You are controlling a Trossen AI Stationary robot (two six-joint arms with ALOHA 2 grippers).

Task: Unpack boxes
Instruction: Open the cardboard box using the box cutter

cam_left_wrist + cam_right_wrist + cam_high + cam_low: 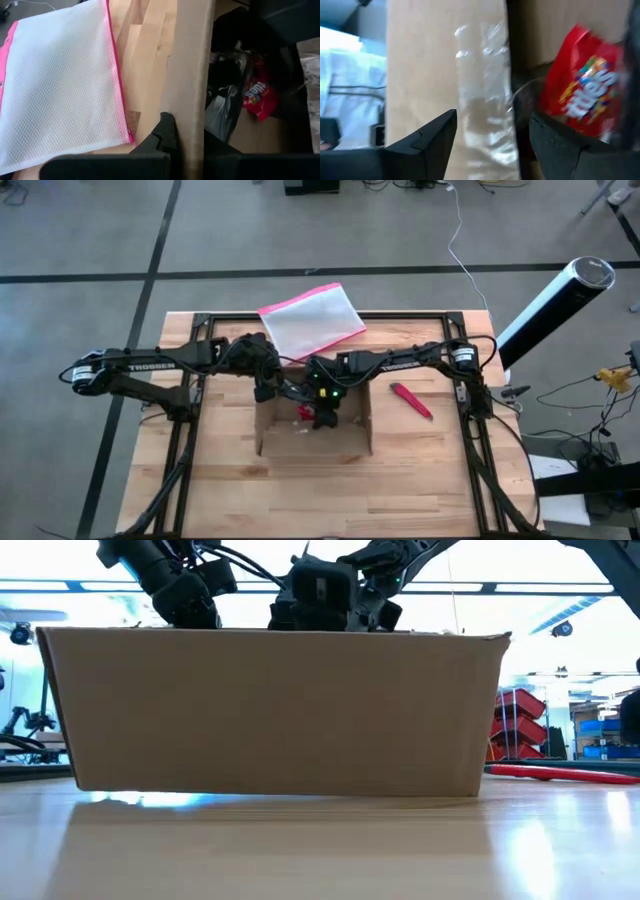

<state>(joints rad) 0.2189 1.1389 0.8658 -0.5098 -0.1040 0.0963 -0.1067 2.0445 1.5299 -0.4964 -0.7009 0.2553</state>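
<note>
Right tool: the right tool (325,418) is down inside the open cardboard box (355,442), over its middle; in its wrist view the two fingers (427,142) stand apart with nothing between them.
Left tool: the left tool (268,390) sits at the box's far-left wall; in its wrist view one finger (161,137) is outside the wall (187,85) and the other inside, so it is clamped on that wall, steadying the box.
Box: just below and around the right tool, on the wooden tabletop (420,470), top open; from the low view its brown front side (270,710) fills the frame, both arms dipping in from above.
Candy bag: a red Skittles bag (582,95) lies inside the box, just beside the right tool's fingers and off to one side of the gap, not yet between them.
Key relation: right arm is the nearer one; the bag's long axis I can't read cleanly. My call, the tool needs a short sideways shift to straddle it.
Other contents: a dark plastic wrapper (222,107) next to the red bag, on the left tool's side.
Outside the box: a pink-edged mesh pouch (310,320) beyond the left tool; a red cutter (411,400) out to the right tool's right, apart from the box.
</note>
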